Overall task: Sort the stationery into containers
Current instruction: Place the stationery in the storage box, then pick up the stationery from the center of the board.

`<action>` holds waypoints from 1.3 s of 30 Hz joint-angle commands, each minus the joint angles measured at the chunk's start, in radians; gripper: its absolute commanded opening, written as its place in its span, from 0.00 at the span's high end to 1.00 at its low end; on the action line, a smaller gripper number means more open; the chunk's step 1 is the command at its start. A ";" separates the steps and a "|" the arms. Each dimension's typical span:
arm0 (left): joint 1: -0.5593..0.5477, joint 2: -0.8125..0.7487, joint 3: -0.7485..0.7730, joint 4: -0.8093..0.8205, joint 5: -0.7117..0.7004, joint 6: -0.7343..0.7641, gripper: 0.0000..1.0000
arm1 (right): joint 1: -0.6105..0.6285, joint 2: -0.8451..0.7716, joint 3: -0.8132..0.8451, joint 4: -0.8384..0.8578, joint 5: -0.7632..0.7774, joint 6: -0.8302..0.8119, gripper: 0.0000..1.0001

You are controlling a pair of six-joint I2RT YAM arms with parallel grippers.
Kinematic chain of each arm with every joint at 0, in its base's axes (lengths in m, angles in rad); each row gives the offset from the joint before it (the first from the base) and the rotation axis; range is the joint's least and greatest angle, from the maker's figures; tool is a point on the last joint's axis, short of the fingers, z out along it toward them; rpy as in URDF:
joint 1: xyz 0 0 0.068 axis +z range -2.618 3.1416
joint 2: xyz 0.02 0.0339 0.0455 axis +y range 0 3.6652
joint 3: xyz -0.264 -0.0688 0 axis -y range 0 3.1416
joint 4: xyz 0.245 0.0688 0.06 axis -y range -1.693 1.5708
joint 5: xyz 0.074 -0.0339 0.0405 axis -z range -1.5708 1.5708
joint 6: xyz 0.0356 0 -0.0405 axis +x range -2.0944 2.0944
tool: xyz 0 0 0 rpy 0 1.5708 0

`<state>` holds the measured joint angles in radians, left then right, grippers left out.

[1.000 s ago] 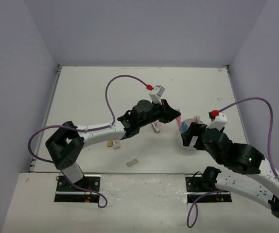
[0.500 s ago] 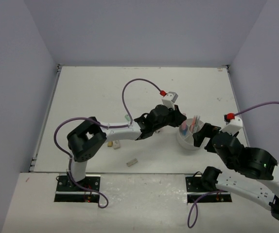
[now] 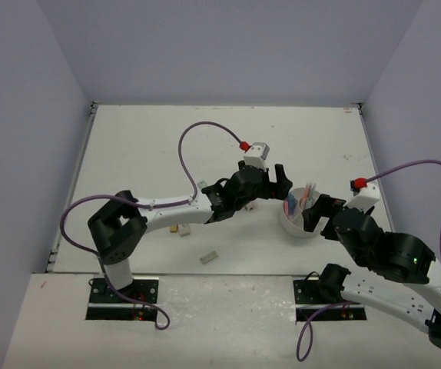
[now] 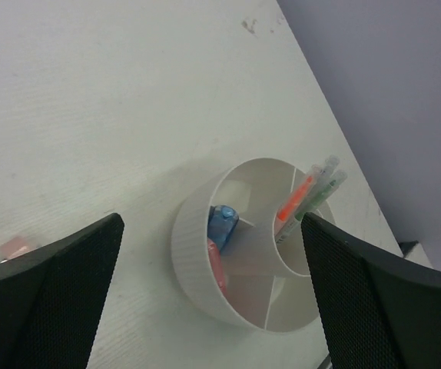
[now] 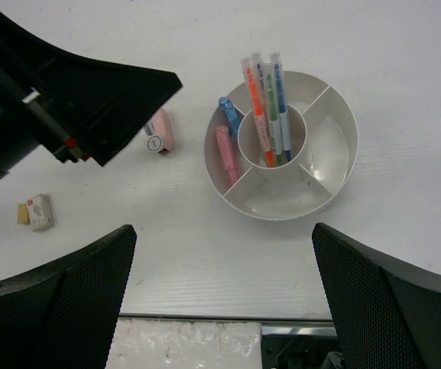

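My left fingers point(image 4: 51, 307) stand wide apart w/ nothing in them, hanging over the cup point(image 4: 188, 244), which sits mid-frame in the left wrist view, pens point(image 5: 266, 115) in its centre tube. My right fingers point(image 5: 51, 307) are apart too, empty. Likely next pick: the pink piece point(image 5: 160, 132) on the desk just left of the cup in the right wrist view, long axis up-down the frame, beside my left fingers, so the left arm's nearer. A tan block point(image 5: 38, 212) lies further off, lower left.

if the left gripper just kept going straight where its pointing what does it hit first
Most likely the round white organizer, near the compartment holding the blue piece and pink piece: it sits centred between the left gripper's open fingers. Nothing shows in between, though depth is unclear.
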<state>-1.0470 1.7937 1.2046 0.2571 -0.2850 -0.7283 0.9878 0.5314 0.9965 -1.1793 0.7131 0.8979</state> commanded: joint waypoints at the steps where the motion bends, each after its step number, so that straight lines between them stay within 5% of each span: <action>1: 0.059 -0.125 0.110 -0.486 -0.349 -0.122 0.00 | 0.002 0.021 -0.032 0.103 -0.019 -0.064 0.01; 5: 0.231 -0.076 0.171 -0.868 -0.321 -0.345 0.00 | 0.002 0.022 -0.047 0.174 -0.047 -0.092 0.01; 9: 0.339 0.025 0.225 -1.038 -0.333 -0.429 0.06 | 0.002 0.054 -0.051 0.199 -0.068 -0.111 0.01; 24: 0.412 0.254 0.282 -0.982 -0.258 -0.400 0.34 | 0.002 0.082 -0.074 0.196 -0.096 -0.122 0.01; 29: 0.417 0.279 0.277 -0.970 -0.233 -0.402 0.54 | 0.002 0.075 -0.079 0.198 -0.095 -0.126 0.01; 39: 0.418 0.229 0.222 -0.928 -0.189 -0.394 0.79 | 0.002 0.070 -0.087 0.202 -0.096 -0.129 0.01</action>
<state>-0.6369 2.0582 1.4508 -0.7062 -0.4969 -1.1152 0.9878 0.6075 0.9241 -1.0080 0.6113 0.7769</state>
